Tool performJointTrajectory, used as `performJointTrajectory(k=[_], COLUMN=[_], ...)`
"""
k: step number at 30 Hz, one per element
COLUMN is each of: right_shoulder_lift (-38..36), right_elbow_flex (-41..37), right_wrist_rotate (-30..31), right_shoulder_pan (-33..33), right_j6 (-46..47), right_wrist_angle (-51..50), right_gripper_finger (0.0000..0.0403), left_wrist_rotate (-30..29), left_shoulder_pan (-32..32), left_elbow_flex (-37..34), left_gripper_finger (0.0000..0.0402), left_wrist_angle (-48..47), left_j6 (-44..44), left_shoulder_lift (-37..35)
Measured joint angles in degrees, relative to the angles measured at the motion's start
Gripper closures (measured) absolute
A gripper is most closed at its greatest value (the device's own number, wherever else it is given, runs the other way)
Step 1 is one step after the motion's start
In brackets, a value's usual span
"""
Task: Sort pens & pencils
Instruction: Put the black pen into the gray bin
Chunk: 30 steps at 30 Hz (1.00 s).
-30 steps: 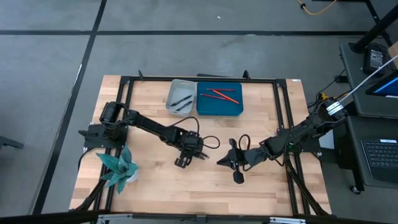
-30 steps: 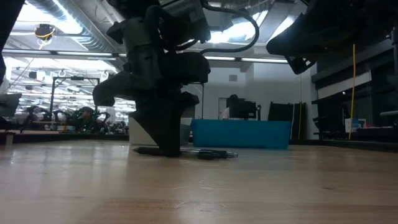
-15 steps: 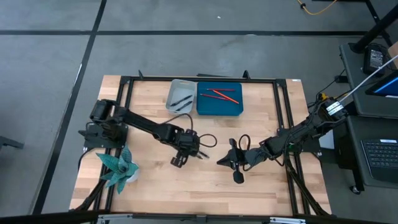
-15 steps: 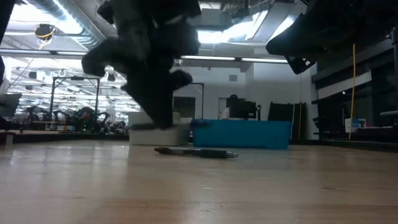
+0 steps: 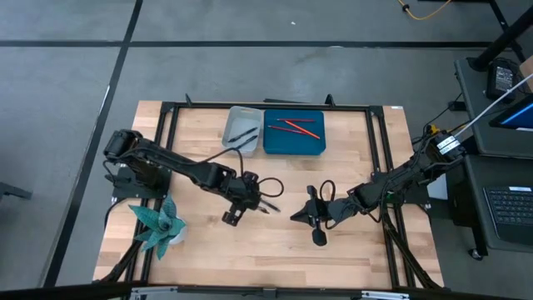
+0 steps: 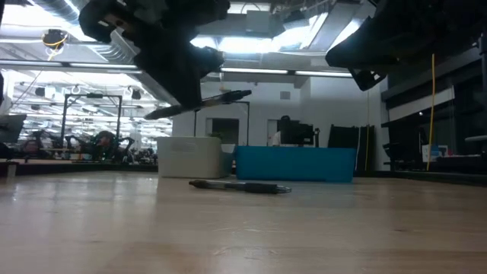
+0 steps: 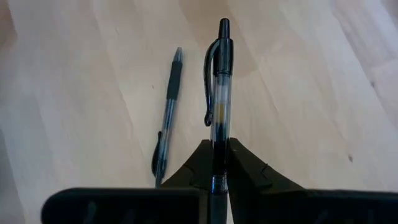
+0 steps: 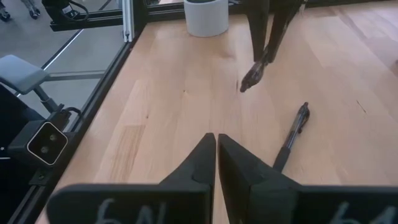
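While the high view is looking down, the left gripper (image 5: 236,208) is sitting left of centre, the right gripper (image 5: 310,215) right of centre, pencils (image 5: 296,127) lying in the blue tray (image 5: 275,143) up top. In the low view, a held pen (image 6: 199,105) is hanging at upper left, another pen (image 6: 240,186) lying on the table (image 6: 243,228). In the left wrist view, the fingers (image 7: 245,168) are pinching the pen. In the right wrist view, the fingers (image 8: 199,163) are pressing together, gripping nothing.

pens: one lifted (image 7: 219,93) | one flat on wood (image 7: 166,112) | pencils (image 5: 296,127): apparently three, blue bin
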Motion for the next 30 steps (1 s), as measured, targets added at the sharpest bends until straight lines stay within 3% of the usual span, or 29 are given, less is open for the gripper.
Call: performJointTrajectory(k=[9, 16, 24, 30], right_shoulder_lift=[0.0, 0.9, 2.1, 2.1], right_elbow_flex=[0.0, 0.0, 0.0, 0.0], right_wrist_rotate=[0.0, -0.1, 1.7, 2.8], right_shoulder_pan=[0.7, 2.2, 2.3, 2.3], right_j6=[0.2, 0.2, 0.2, -0.2], right_wrist_angle=[0.0, -0.1, 0.0, 0.0], right_gripper_finger=[0.0382, 0.0382, 0.0382, 0.0382], left_wrist_rotate=[0.0, 2.2, 6.0, 11.7], left_shoulder_pan=[2.0, 6.6, 13.1, 18.9], left_elbow_flex=[-0.2, -4.4, -12.2, -22.8], left_gripper_finger=[0.0384, 0.0384, 0.0384, 0.0384], left_wrist_angle=[-0.2, 4.6, 15.6, 30.8], left_j6=[0.8, 1.6, 2.5, 1.4], left_shoulder_lift=[-0.4, -2.0, -9.2, -14.6])
